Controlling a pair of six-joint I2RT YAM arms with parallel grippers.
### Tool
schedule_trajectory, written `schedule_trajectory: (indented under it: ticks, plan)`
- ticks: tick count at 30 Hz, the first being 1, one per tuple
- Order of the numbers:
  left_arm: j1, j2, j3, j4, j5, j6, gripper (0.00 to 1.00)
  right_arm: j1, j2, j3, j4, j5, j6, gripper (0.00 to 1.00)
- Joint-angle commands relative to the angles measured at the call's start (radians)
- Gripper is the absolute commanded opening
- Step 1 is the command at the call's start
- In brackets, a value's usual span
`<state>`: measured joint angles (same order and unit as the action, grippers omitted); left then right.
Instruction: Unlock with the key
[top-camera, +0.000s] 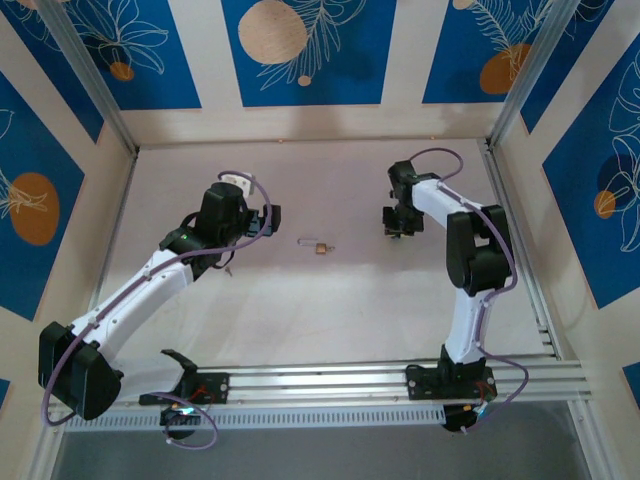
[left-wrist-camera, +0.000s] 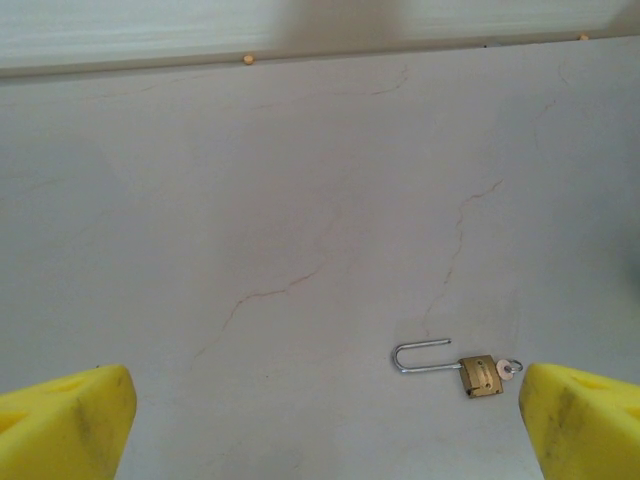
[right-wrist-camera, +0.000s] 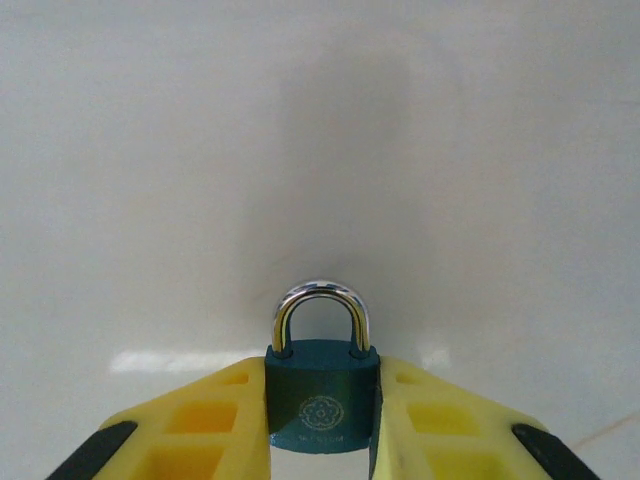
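Left fingers (left-wrist-camera: 70, 420), yellow-tipped, stood spread wide with nothing between them, hovering over the pale bench (left-wrist-camera: 300, 180). Across the bench, the right fingers (right-wrist-camera: 210, 420) were pressed against both sides of a blue padlock (right-wrist-camera: 322, 400), whose silver shackle was shut and pointed away past the fingertips.

The key (left-wrist-camera: 511, 368) appeared as a tiny silvery piece at the bottom end of a brass padlock (left-wrist-camera: 481, 376) lying flat on the bench between the two arms. In the left wrist view this padlock lay ahead and to the right, its key end just beside the right-hand yellow tip. Its long axis ran across that view: shackle left, body in the middle, key right. From overhead the same line ran side to side, with the shackle towards the left arm and the key end towards the right arm. The free left fingers sat farther from it than the right fingers, so fetching the key probably fell to the right arm.

The key was too small to show whether it sat in the keyhole or merely touched the body, and its head colour could not be made out. The lower part of the blue padlock was in view, but not its keyhole.
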<state>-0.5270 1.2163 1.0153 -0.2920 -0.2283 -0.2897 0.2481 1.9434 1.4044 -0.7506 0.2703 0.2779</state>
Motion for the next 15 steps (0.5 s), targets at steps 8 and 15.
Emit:
schedule_trajectory:
  ticks: [8, 15]
  plan:
    - [0.068, -0.083, -0.029, 0.027, -0.077, -0.007, 0.98, 0.434, -0.165, -0.098, 0.081, -0.036, -0.044, 0.26]
    - [0.101, -0.104, -0.056, 0.045, -0.138, -0.011, 0.98, 0.662, -0.058, -0.092, 0.125, -0.078, -0.107, 0.26]
